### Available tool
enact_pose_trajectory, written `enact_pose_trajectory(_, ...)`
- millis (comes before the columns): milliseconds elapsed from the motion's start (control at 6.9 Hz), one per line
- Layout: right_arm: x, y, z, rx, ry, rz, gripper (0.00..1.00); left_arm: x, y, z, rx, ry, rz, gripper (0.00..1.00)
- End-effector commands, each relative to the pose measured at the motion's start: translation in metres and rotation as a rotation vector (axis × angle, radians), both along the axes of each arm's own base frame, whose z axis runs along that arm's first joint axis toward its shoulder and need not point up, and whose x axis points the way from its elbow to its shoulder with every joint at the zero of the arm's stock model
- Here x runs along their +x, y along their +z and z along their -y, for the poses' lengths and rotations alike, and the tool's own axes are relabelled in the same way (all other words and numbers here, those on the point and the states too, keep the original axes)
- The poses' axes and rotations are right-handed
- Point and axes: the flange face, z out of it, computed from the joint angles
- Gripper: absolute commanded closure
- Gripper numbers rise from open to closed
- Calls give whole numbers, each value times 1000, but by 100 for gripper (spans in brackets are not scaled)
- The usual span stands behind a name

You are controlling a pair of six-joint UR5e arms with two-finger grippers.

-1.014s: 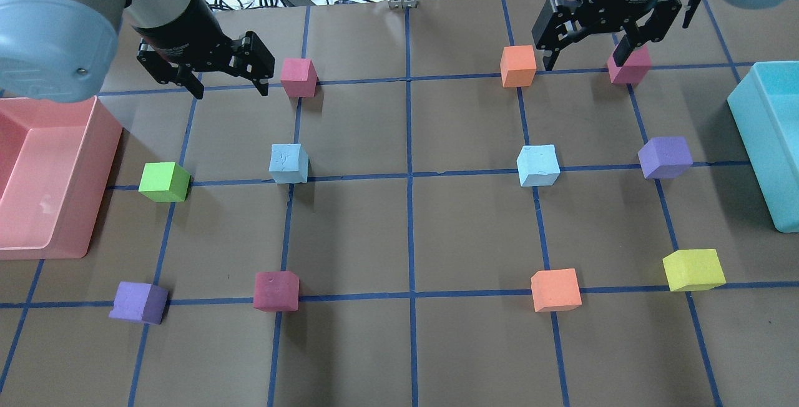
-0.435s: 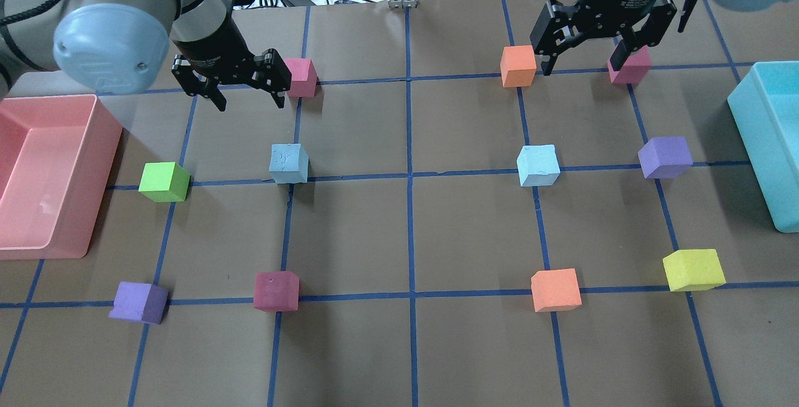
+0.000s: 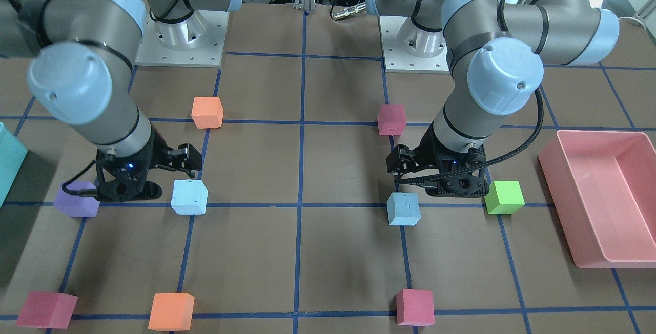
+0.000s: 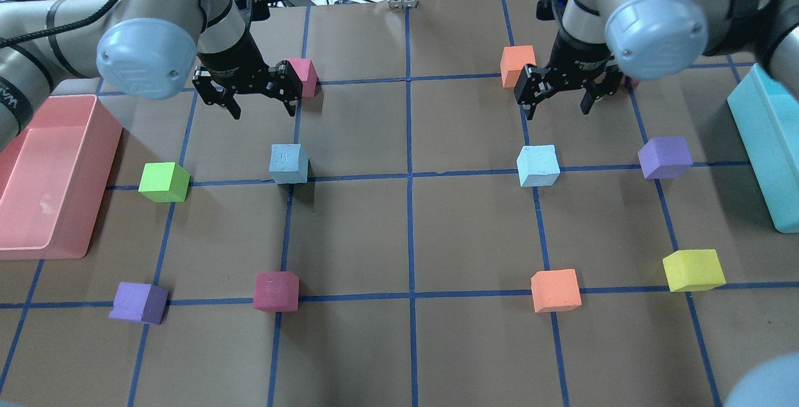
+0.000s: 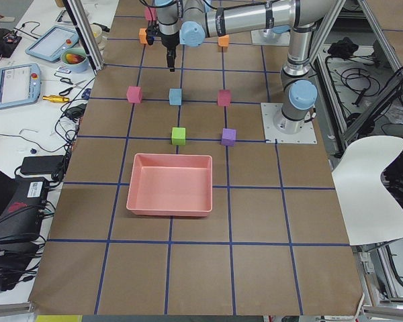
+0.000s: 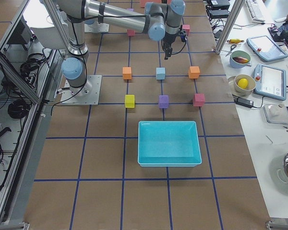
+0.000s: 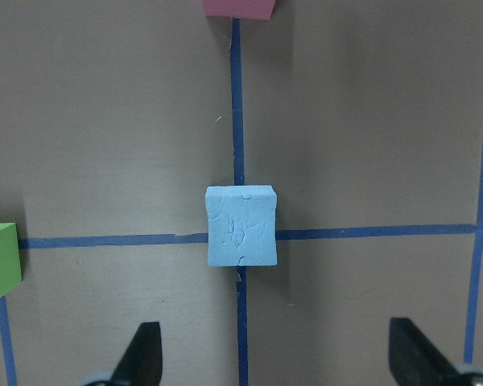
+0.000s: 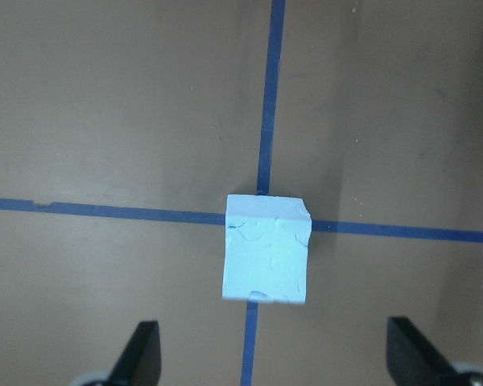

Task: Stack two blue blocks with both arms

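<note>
Vs 1 s back: left end effector (image 4: pixel 264 112) had swung right, away from the pink tray (image 4: pixel 103 176). It hung over the left blue block (image 4: pixel 289 163), spread wide, holding nothing. Wrist view had that block centred ahead of the fingertips (image 7: pixel 145 354). Block sat on a tape crossing left of bench (image 4: pixel 349 238) centre, faces roughly square to the grid. It's a cube, so no long axis. Green cube (image 4: pixel 163 181) to its left, left pink cube (image 4: pixel 304 75) on the far side, both apart from it.

Right end effector (image 4: pixel 557 112) had shifted left off the right pink cube (image 3: pixel 46 309), also wide open and empty, above the right blue block (image 4: pixel 538 165). That block sat on its own crossing, turned slightly off the grid. Orange cube (image 4: pixel 518 65) beyond it; purple cube (image 4: pixel 665 156) and turquoise bin (image 4: pixel 774 145) to the right, well apart.
</note>
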Motion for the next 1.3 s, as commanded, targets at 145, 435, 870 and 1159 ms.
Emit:
enact_pose_trajectory(145,-3,-118,-7,-26,23,0,0,-1,-63,3,-4,-11,-1,0)
enact_pose_trajectory(435,-4,-123,-10,-13,19,0,45,1,-98,0,5,-11,5,0)
enact_pose_trajectory(870,36,-97,-2,-64,-15,50,60,2,-137,-3,-14,-28,4,0)
enact_pose_trajectory(1159,134,-75,-7,-50,-51,82,57,2,-153,-3,15,-30,5,0)
